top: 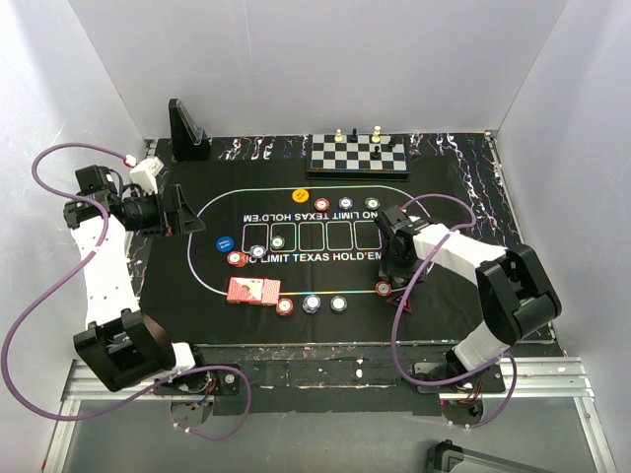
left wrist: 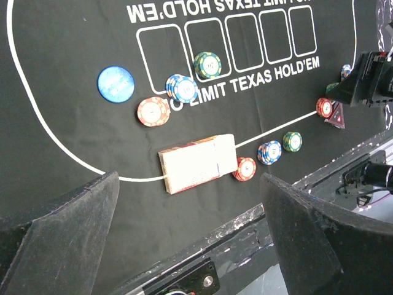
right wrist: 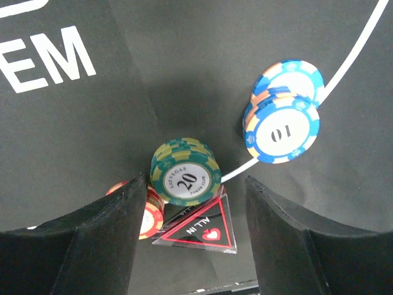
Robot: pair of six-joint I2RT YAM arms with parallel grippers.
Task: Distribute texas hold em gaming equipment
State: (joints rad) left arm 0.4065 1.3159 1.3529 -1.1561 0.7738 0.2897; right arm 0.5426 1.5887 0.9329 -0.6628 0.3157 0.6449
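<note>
A deck of red-backed cards [top: 252, 291] [left wrist: 198, 163] lies on the mat's near white line. Red [top: 285, 305], blue-white [top: 313, 303] and green [top: 338, 303] chip stacks sit to its right. More chips lie left of centre [top: 257, 252] and at the far edge [top: 346, 203]. My right gripper [top: 392, 279] [right wrist: 195, 190] is open, low over a green "20" chip stack [right wrist: 185, 172], a red chip [right wrist: 151, 212] and the dark red "ALL IN" triangular marker [right wrist: 199, 228]; the green stack is between its fingers. My left gripper [top: 184, 212] [left wrist: 189, 184] is open and empty, raised at the mat's left edge.
A blue "10" chip stack [right wrist: 282, 126] lies just right of my right gripper. A chessboard [top: 358, 154] with pieces stands at the back. A black stand [top: 185, 130] is at the back left. The black mat [top: 296, 222] covers the table, whose front edge [left wrist: 258, 212] is scuffed.
</note>
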